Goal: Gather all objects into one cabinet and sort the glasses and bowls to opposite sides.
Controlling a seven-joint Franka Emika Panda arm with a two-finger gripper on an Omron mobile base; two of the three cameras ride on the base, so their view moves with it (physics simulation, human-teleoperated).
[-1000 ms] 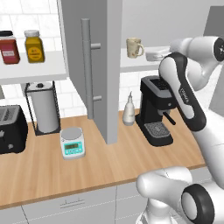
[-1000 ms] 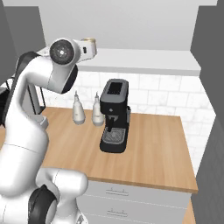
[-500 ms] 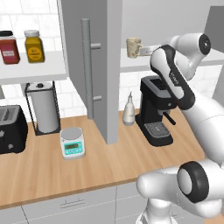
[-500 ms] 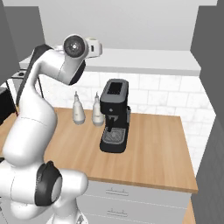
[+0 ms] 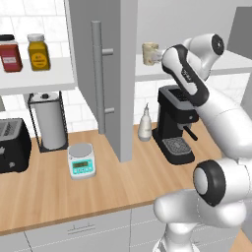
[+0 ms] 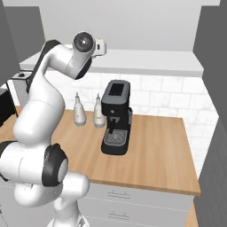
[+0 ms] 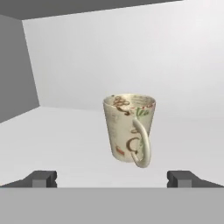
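A: Hand view first. One beige mug [image 7: 129,129] stands upright at centre frame on the white shelf [image 7: 65,144], handle turned toward the camera. The gripper [image 7: 112,178] has its two finger tips [image 7: 41,178] at the bottom corners, jaws wide apart, nothing between them; the mug sits beyond the tips, not touched.

B: Left base view puts the same mug [image 5: 149,53] at upper centre, on the cabinet shelf [image 5: 236,64] just right of the open grey door [image 5: 106,74], with the arm's wrist close beside it. The mug is hidden by the arm in the right base view.

A: Counts from the left base view?

B: Two jars at upper left, one red [image 5: 10,53], one yellow [image 5: 38,51]. On the counter [image 5: 59,197]: one toaster [image 5: 11,145], one paper roll [image 5: 50,123], one scale [image 5: 81,160], one coffee machine [image 5: 176,123]. One bottle there; the right base view shows two bottles [image 6: 80,111] side by side left of the machine.

A: Room?

B: In the hand view, bare shelf all round the mug; a grey side wall [image 7: 17,70] closes the left edge. The shelf runs clear toward the right in the right base view.
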